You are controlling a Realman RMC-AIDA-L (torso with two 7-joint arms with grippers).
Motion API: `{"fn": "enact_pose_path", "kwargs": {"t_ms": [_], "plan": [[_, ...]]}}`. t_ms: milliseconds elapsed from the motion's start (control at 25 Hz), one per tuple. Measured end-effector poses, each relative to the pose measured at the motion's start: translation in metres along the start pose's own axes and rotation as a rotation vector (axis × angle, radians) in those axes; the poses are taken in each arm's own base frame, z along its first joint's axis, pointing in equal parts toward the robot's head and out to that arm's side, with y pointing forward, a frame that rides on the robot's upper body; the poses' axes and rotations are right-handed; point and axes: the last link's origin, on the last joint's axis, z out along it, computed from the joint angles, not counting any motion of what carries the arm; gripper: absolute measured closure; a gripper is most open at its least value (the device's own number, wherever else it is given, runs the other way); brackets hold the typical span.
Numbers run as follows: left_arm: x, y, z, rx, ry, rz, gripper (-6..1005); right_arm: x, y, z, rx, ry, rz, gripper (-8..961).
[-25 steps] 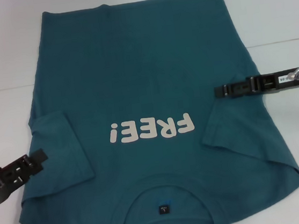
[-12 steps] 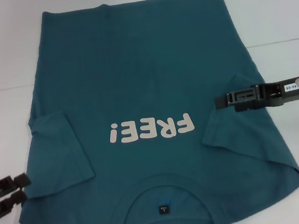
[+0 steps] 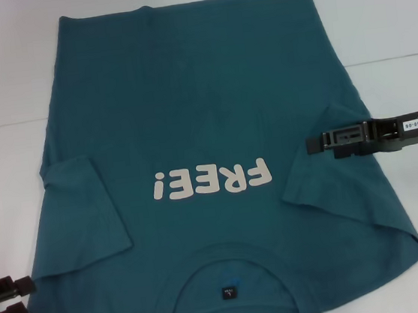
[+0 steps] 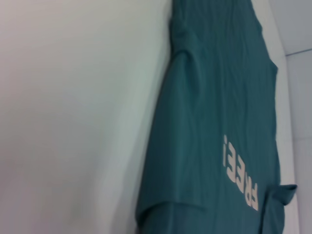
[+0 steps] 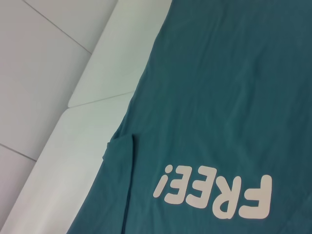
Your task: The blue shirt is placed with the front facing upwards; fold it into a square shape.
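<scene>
Teal-blue cotton T-shirt (image 3: 206, 126) flat on white desk (image 3: 3, 74), sleeves tucked in, body unfolded; left gripper (image 3: 7, 306) spread, right gripper (image 3: 328, 141) unclear.

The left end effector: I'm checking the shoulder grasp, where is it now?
In the head view, the left end effector sits at the robot's near left, just off the blue shirt beside its shoulder corner, over the white table.

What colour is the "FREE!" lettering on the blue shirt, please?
White, on the blue shirt's dark teal chest; the right wrist view shows it best.
</scene>
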Motion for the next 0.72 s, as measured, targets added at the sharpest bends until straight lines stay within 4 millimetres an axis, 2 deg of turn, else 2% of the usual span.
{"fn": "enact_pose_path", "kwargs": {"t_ms": [280, 720], "plan": [[0.002, -0.009, 0.003, 0.066, 0.007, -0.027, 451, 0.0, 0.0, 0.0, 0.001, -0.002, 0.0, 24], [-0.001, -0.017, 0.015, 0.077, 0.014, -0.064, 452, -0.002, -0.001, 0.0, 0.003, -0.017, 0.005, 24]]}}
